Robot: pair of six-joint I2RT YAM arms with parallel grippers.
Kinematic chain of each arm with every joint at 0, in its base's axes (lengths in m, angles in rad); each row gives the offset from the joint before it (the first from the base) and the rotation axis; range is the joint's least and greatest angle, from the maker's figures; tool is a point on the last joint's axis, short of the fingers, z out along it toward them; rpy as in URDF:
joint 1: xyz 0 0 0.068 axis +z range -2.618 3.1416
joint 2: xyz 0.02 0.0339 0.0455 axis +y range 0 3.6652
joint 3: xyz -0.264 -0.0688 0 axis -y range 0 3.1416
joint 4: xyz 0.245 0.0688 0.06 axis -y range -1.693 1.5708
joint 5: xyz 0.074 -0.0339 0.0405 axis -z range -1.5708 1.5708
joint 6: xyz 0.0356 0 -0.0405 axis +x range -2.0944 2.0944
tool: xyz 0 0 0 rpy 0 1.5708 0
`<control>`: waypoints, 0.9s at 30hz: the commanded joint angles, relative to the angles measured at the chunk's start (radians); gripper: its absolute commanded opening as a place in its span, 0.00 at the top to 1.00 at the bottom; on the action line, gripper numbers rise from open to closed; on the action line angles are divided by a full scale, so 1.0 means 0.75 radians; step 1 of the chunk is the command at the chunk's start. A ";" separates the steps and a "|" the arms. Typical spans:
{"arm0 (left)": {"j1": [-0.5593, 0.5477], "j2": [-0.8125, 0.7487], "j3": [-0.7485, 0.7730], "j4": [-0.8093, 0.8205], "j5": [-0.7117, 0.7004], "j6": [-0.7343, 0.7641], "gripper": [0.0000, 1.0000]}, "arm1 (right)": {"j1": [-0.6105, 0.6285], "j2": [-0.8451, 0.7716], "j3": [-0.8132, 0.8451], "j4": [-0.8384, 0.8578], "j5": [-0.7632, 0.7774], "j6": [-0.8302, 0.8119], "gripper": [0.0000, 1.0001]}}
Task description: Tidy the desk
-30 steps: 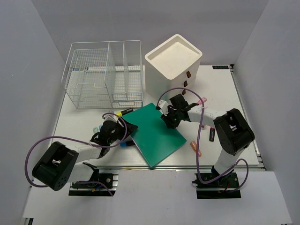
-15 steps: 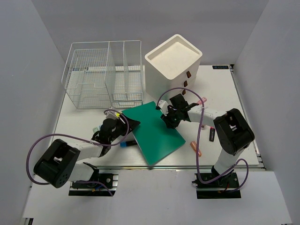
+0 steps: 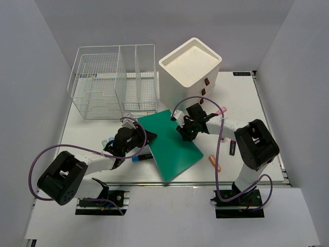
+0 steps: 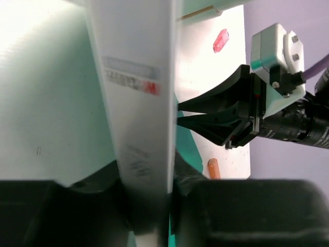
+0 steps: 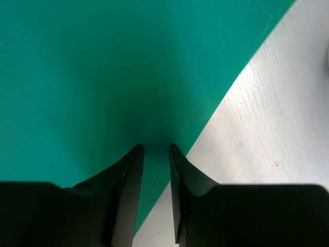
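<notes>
The left gripper [image 3: 140, 135] clamps one edge of the green book [image 3: 169, 149] on the desk [image 3: 241, 103], while the right gripper [image 3: 183, 133], opposite it, is at the cover near the other edge.

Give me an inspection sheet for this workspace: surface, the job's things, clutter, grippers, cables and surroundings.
Surface: white desk, metal rail along its near edge.
Job's things: green book sits askew mid-desk; wire basket and white drawer box stand at the far side.
Clutter: pink marker, black item and orange pieces to the right; blue-capped marker by the book's left side.
Grippers: left gripper clamps the book's left edge; right gripper is at the cover near its right edge.
Cables: a purple cable loops off each arm; no snag seen.
Surroundings: grey walls on three sides; nothing else seen.
</notes>
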 commanded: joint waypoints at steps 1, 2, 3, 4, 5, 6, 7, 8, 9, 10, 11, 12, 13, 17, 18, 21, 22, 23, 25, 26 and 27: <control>-0.034 -0.096 0.063 -0.081 0.006 0.067 0.68 | 0.032 0.108 -0.111 -0.239 -0.018 -0.025 0.68; -0.034 -0.114 0.063 -0.104 -0.009 0.083 0.70 | 0.021 0.092 -0.111 -0.241 -0.028 -0.030 0.66; -0.034 -0.133 0.065 -0.144 -0.027 0.093 0.71 | 0.023 0.080 -0.111 -0.243 -0.034 -0.032 0.66; -0.034 -0.161 0.063 -0.161 -0.033 0.100 0.78 | 0.023 0.065 -0.115 -0.243 -0.048 -0.036 0.64; -0.034 -0.180 0.067 -0.181 -0.037 0.116 0.80 | 0.023 0.039 -0.119 -0.245 -0.057 -0.040 0.63; -0.034 -0.194 0.073 -0.204 -0.039 0.126 0.83 | 0.023 0.022 -0.123 -0.251 -0.067 -0.042 0.62; -0.046 -0.207 0.071 -0.210 -0.037 0.140 0.89 | 0.021 0.010 -0.125 -0.253 -0.089 -0.044 0.60; -0.046 -0.227 0.077 -0.218 -0.033 0.147 0.91 | 0.017 -0.014 -0.127 -0.257 -0.098 -0.046 0.57; -0.046 -0.237 0.095 -0.247 -0.033 0.159 0.95 | 0.011 -0.031 -0.129 -0.263 -0.108 -0.050 0.55; -0.046 -0.258 0.106 -0.261 -0.033 0.181 1.00 | 0.009 -0.063 -0.131 -0.280 -0.128 -0.062 0.52; -0.046 -0.266 0.118 -0.282 -0.037 0.192 1.00 | 0.009 -0.080 -0.127 -0.292 -0.138 -0.070 0.50; -0.058 -0.272 0.144 -0.330 -0.044 0.198 1.00 | -0.001 -0.098 -0.129 -0.300 -0.149 -0.081 0.48; -0.059 -0.280 0.155 -0.349 -0.048 0.214 1.00 | -0.007 -0.153 -0.125 -0.318 -0.153 -0.093 0.41; -0.071 -0.313 0.200 -0.400 -0.050 0.249 1.00 | -0.060 -0.327 -0.142 -0.331 -0.196 -0.136 0.34; -0.071 -0.317 0.212 -0.408 -0.048 0.255 1.00 | -0.069 -0.362 -0.144 -0.337 -0.232 -0.142 0.34; -0.083 -0.329 0.265 -0.453 -0.037 0.288 1.00 | -0.112 -0.515 -0.135 -0.374 -0.337 -0.193 0.33; -0.083 -0.337 0.302 -0.504 -0.041 0.290 1.00 | -0.134 -0.546 -0.135 -0.384 -0.361 -0.216 0.33; -0.083 -0.342 0.320 -0.539 -0.050 0.290 1.00 | -0.142 -0.575 -0.133 -0.412 -0.388 -0.270 0.33; -0.095 -0.374 0.380 -0.621 -0.054 0.306 1.00 | -0.173 -0.672 -0.133 -0.415 -0.437 -0.295 0.33; -0.095 -0.384 0.404 -0.662 -0.072 0.312 1.00 | -0.191 -0.697 -0.125 -0.427 -0.488 -0.324 0.33; -0.095 -0.407 0.427 -0.699 -0.080 0.331 1.00 | -0.208 -0.748 -0.123 -0.437 -0.513 -0.332 0.34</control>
